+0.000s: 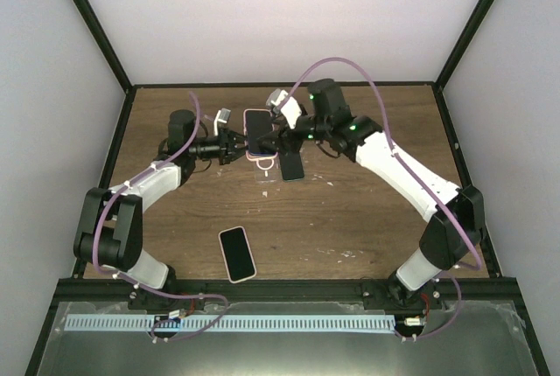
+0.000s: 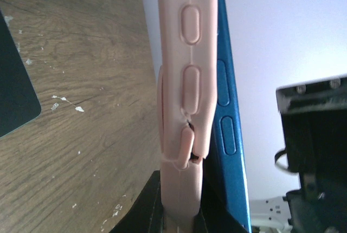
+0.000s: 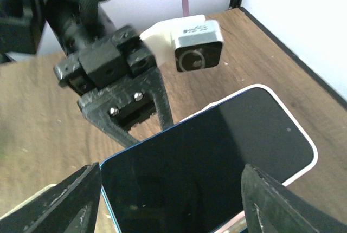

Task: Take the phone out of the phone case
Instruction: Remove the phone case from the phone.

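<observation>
A phone in a pink case (image 1: 257, 134) is held in the air over the back of the table. My left gripper (image 1: 236, 145) is shut on the case's left edge. In the left wrist view the pink case (image 2: 184, 70) runs up from the jaws (image 2: 181, 203), and the blue edge of the phone (image 2: 229, 114) stands apart from it on the right. My right gripper (image 1: 282, 135) is open at the phone's right side. In the right wrist view its fingers (image 3: 76, 200) straddle the dark screen (image 3: 206, 162).
A bare dark phone (image 1: 292, 165) lies flat on the wooden table just below the grippers; it also shows in the left wrist view (image 2: 15, 81). Another phone in a light case (image 1: 236, 254) lies near the front. The left wrist camera (image 3: 198, 53) faces the right wrist.
</observation>
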### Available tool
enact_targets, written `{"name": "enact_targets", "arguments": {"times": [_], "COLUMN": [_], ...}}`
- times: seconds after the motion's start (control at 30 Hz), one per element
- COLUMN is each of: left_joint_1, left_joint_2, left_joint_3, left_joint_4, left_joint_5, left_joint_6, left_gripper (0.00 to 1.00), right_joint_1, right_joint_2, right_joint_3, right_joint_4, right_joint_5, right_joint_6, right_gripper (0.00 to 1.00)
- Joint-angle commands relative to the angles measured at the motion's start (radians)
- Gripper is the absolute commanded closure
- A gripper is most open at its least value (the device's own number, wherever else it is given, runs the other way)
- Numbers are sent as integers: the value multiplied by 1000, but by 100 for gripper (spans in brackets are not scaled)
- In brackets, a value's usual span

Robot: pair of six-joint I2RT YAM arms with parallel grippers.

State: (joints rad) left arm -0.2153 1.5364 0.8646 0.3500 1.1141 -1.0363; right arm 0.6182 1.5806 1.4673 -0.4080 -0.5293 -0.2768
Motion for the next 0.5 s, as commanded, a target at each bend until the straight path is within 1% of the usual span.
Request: {"name": "enact_targets", "arguments": {"times": [0.0, 0.07, 0.2, 0.3, 0.47], "left_joint_1": [9, 10, 10, 10, 10], "left_joint_2": [-5, -3, -8, -15, -29], "left_joint_3": [69, 78, 62, 55, 47], "left_joint_4": [-48, -79, -20, -7, -7], "left_joint_5": [-28, -36, -32, -29, -24], "left_joint_6": [-42, -42, -76, -80, -81], "left_gripper": [100, 100, 100, 100, 100], "right_joint_1": [88, 128, 170, 177, 189], "right_joint_2": [-56, -56, -50, -37, -27], "right_joint_3": [-54, -71, -106, -101, -119], "right_joint_4": [80, 92, 132, 139, 182], "right_joint_5": [237, 294, 370, 390, 481], "right_joint_6": [-136, -175, -232, -246, -280], "right_gripper": [33, 33, 35, 37, 44]}}
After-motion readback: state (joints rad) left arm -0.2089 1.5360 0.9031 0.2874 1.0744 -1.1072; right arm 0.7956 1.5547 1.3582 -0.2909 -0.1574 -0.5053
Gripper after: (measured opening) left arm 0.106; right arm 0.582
